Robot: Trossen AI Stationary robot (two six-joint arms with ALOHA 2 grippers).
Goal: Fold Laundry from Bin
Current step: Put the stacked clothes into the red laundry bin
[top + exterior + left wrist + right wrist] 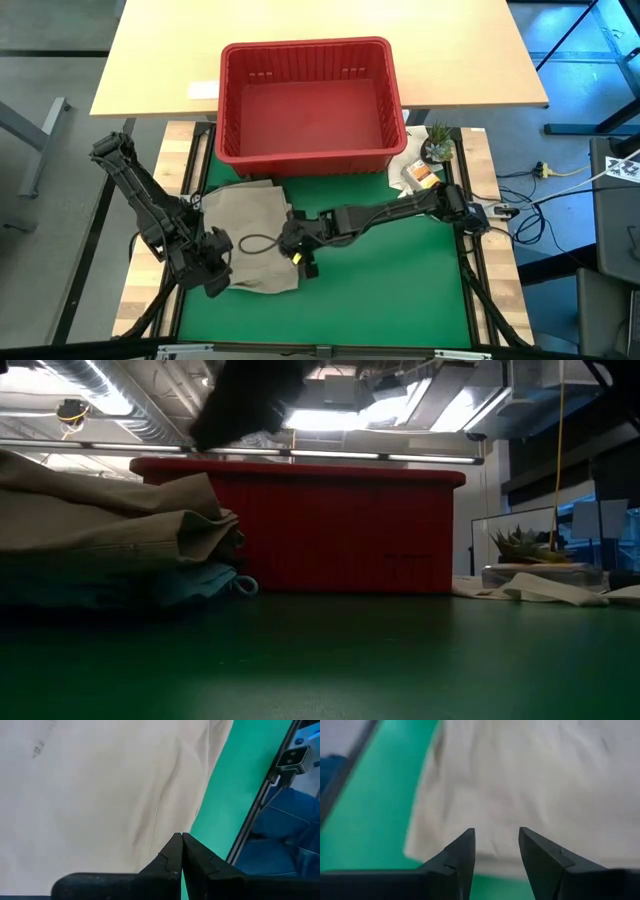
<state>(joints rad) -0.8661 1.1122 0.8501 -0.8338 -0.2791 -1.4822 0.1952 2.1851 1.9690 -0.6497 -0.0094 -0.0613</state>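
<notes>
Right gripper [496, 851]: fingers stand apart with a clear gap, nothing between them. In the high view it sits at the right edge of the beige-tan garment [252, 232], its arm reaching in across the green mat [400, 280] from the right side of the table. The wrist view shows the tan cloth spread just ahead of the fingertips, with mat showing beside it.

Left gripper [181, 851]: fingers pressed together, tips meeting, no cloth seen pinched between them. In the high view it is at the lower left corner of the same garment, on the left side of the mat. Its wrist view looks over the tan cloth toward the mat edge.

Beige-tan garment: lies folded on the mat, left of centre, between the two grippers and just in front of the bin [310, 100]. The low view shows it as the top of a stack, with a light teal garment [205, 582] beneath it.

Bin: red, ribbed walls, at the far side of the mat; no cloth visible inside from above.

To the right of the bin: a small potted plant [437, 143] and a white cloth [535, 588] lying on the table.
</notes>
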